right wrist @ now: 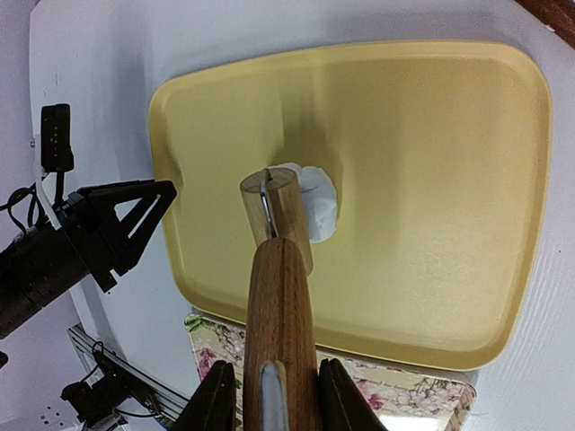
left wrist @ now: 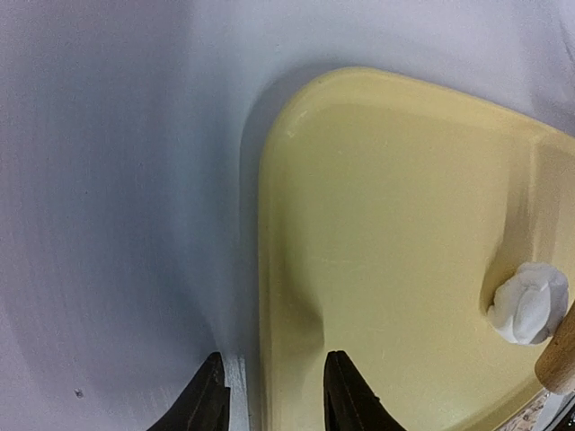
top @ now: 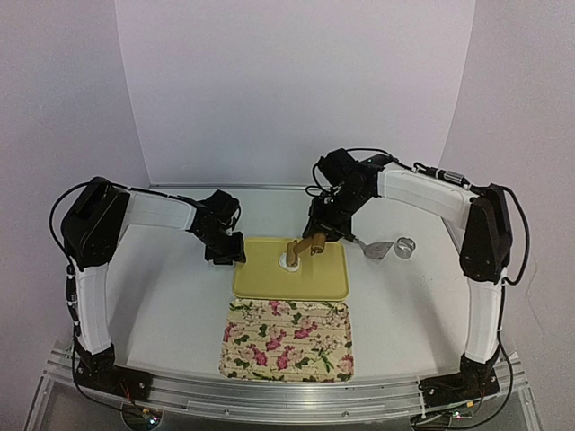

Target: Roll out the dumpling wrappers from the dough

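Note:
A white lump of dough [top: 290,260] [left wrist: 530,303] [right wrist: 316,205] lies on the yellow tray [top: 310,285] [right wrist: 431,180]. My right gripper [top: 331,232] [right wrist: 271,364] is shut on the handle of a wooden roller [top: 308,245] [right wrist: 280,305], and the roller's small head rests on the dough. My left gripper [top: 228,255] [left wrist: 274,359] is at the tray's left rim [left wrist: 269,269]. Its jaws stand apart, one finger on the table outside the rim, the other inside the tray. No dumpling wrappers are in view.
A floral tray [top: 287,339] lies in front of the yellow one. To the right of the yellow tray are a metal ring cutter [top: 406,246] and a grey tool [top: 376,250]. White walls close in the back and sides.

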`<state>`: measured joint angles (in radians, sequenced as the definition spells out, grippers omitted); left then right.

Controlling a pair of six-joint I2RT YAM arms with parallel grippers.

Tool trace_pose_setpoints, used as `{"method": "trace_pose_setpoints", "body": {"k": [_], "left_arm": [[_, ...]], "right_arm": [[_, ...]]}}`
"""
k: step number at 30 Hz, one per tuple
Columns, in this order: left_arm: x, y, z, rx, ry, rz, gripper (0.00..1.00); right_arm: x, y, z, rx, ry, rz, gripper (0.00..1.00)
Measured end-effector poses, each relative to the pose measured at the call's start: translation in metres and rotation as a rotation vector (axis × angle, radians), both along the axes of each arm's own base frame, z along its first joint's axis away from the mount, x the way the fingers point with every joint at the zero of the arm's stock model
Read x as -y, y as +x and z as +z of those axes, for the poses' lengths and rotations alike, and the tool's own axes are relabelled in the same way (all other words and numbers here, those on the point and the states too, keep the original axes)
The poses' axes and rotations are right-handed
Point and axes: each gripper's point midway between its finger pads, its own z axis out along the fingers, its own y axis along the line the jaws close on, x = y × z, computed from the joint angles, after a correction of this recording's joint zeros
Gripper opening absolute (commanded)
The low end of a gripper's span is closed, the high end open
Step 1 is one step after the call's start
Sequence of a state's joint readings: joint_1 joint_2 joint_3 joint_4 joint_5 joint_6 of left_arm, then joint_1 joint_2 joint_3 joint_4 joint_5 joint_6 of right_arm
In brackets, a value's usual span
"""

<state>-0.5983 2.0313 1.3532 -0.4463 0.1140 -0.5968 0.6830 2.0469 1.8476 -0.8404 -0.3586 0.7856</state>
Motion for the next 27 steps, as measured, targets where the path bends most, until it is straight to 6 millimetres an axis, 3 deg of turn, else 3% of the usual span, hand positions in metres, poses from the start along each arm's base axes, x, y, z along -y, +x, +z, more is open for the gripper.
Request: {"method": "trace_pose_setpoints", "body": {"k": [10,18,27], "left_arm": [[-0.001,0.013,-0.005,0.024,0.057,-0.019,0.16],[-0.003,0.014,-0.006,0.033,0.075,-0.027,0.00],[-0.002,0.013,-0.006,0.038,0.081,-0.042,0.00]], "right_arm": [[-0.006,0.008,-0.009,-0.015,-0.011,0.000,0.00],[0.001,0.006,-0.010,-0.032,-0.040,-0.007,0.00],[0.009,0.007,-0.011,-0.039,-0.061,-0.011,0.00]]}}
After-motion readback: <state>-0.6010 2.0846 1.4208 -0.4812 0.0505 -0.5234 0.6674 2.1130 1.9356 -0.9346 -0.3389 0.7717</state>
